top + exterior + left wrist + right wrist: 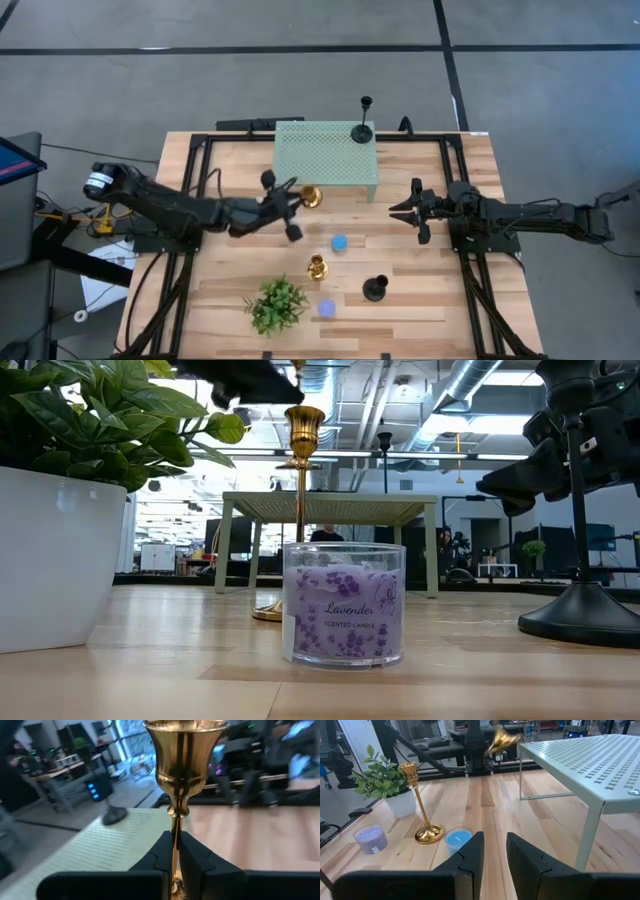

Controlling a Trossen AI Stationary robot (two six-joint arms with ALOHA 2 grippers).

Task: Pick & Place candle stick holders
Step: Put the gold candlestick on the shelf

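Observation:
My left gripper is shut on a gold candle stick holder, held in the air at the near edge of the green perforated shelf. A black holder stands by its round base on the shelf's far right corner. A second gold holder and a second black holder stand on the table by their bases. My right gripper is open and empty, to the right of the shelf's near right leg. My left gripper pinches the gold holder's thin stem between its two fingers, below the cup. The fingers come from the table's left and lie across the stem. The holder is lifted clear of the table; its base shows beyond the fingertips.
A blue candle jar sits between the shelf and the standing gold holder. A purple lavender candle jar and a potted green plant stand near the table's near edge. Bare wood lies left and right of them.

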